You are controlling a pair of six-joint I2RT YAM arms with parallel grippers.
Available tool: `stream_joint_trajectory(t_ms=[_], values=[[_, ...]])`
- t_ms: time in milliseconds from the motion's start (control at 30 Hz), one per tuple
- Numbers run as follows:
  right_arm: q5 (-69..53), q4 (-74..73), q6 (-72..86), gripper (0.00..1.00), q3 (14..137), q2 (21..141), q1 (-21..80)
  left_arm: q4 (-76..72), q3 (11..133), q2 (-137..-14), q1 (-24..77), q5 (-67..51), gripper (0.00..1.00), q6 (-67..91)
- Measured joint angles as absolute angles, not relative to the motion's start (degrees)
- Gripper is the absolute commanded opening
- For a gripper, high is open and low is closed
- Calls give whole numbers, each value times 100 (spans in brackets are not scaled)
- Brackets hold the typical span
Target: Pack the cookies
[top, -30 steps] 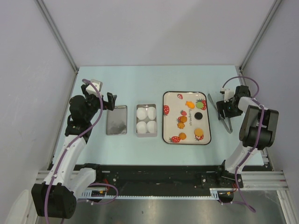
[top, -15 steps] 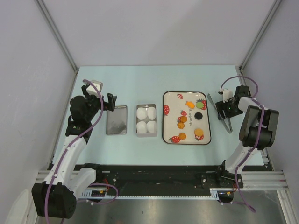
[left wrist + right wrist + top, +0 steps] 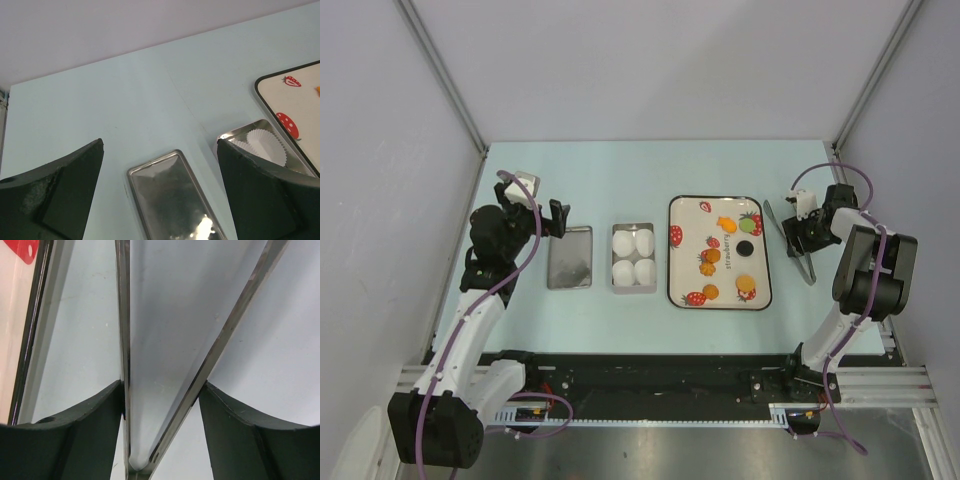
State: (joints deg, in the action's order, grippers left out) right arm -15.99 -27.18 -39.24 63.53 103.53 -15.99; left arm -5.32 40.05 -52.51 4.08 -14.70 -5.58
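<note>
- The right gripper (image 3: 161, 385) is set narrow around the tongs (image 3: 123, 315), close to their joined end. One finger is laid against the outer edge of each steel arm, and the arms are seen still spread apart.
- The tongs are found on the narrow strip of table (image 3: 620, 170) between the right rim of the printed tray (image 3: 720, 198) and the table's right edge. Little room is left on either side there.
- The left gripper (image 3: 160, 145) is held wide open and nothing is gripped. It is poised over the far end of the empty steel tin (image 3: 172, 200).
- Just right of that tin, across a slim gap, a second steel tin (image 3: 633, 225) is seen with four white paper cups (image 3: 633, 257) in it.
- The cookies are kept on the printed tray. The black cookie (image 3: 745, 247) is placed right of its middle, clear of the rim. The orange ones are hard to tell from the printed fruit, and the green one is not made out.
- A broad band of bare table is left beyond all three containers.
- Strawberries are printed on the tray. One short line of print is visible and reads "strawberry".
</note>
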Motion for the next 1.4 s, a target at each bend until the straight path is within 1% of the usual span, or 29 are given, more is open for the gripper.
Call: stream_joint_trajectory(t_ms=[67, 200, 267, 600, 933, 1400], values=[[-1605, -2720, -3938, 60, 6359, 10361, -1599, -532, 4005, -5251, 408, -1468, 100, -558], [-1625, -2718, -3951, 50, 6364, 10363, -1599, -532, 4005, -5251, 408, -1468, 100, -558], [-1640, -2714, -3953, 48, 6364, 10363, -1603, -532, 4005, -5251, 408, -1468, 100, -558], [-1634, -2943, -3841, 45, 6178, 10075, -1675, -532, 4005, -5251, 408, -1470, 100, -558], [-1850, -3531, -3494, 42, 6357, 8849, -1688, -532, 4005, -5251, 408, -1476, 100, -552], [-2296, -4335, -3190, 40, 6919, 7854, -1688, -532, 4005, -5249, 408, -1481, 100, -550]])
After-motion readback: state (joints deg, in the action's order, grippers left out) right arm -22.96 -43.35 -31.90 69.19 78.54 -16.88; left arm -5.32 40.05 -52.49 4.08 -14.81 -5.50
